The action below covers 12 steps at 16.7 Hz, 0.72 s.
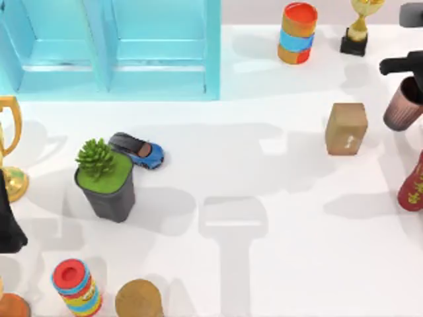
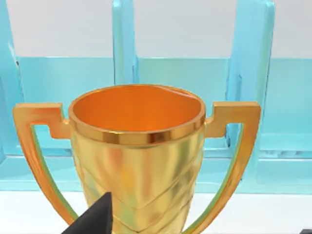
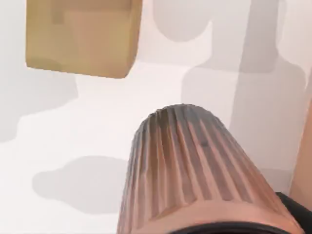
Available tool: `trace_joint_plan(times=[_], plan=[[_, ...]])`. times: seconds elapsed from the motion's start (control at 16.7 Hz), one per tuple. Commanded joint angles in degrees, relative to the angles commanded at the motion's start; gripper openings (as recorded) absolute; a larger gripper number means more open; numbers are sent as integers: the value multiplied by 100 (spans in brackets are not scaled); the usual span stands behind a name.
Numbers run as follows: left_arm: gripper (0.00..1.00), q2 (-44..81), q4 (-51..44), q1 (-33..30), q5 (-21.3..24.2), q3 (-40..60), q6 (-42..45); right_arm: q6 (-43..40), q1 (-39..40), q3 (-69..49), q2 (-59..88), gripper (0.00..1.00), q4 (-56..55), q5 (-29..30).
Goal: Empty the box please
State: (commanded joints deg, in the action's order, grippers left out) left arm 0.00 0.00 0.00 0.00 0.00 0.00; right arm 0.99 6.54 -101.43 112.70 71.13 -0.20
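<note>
The box (image 1: 112, 46) is a cyan, open container with dividers along the table's back left; its compartments (image 2: 185, 83) look bare. At the left edge, my left gripper (image 2: 200, 226) is open just in front of a gold trophy (image 1: 10, 148), whose cup (image 2: 136, 161) rises between the spread fingertips (image 2: 95, 219). At the right edge, my right gripper (image 1: 401, 79) is shut on a ribbed brown cup (image 1: 402, 105). That cup (image 3: 195, 165) hangs tilted above the table, beside a brown carton (image 1: 346, 129).
A potted plant (image 1: 106, 178) and a blue toy car (image 1: 140, 150) stand left of centre. Coloured ring stacks (image 1: 297, 33) (image 1: 78, 287), a small trophy (image 1: 360, 26), a red can (image 1: 415, 181) and a brown disc (image 1: 139, 299) line the edges.
</note>
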Motion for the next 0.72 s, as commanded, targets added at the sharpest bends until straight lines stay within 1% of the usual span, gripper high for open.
trace_joint_plan(times=[0.18,0.3,0.54,0.72], plan=[[100,0,0,0,0,0,0,1018,1126,764,-351,0,-420,38],[100,0,0,0,0,0,0,1681,1675,1364,-623,0,-562,94],[100,0,0,0,0,0,0,2760,2257,2497,-1103,0,-657,243],[100,0,0,0,0,0,0,3195,2472,2972,-1350,0,-698,320]])
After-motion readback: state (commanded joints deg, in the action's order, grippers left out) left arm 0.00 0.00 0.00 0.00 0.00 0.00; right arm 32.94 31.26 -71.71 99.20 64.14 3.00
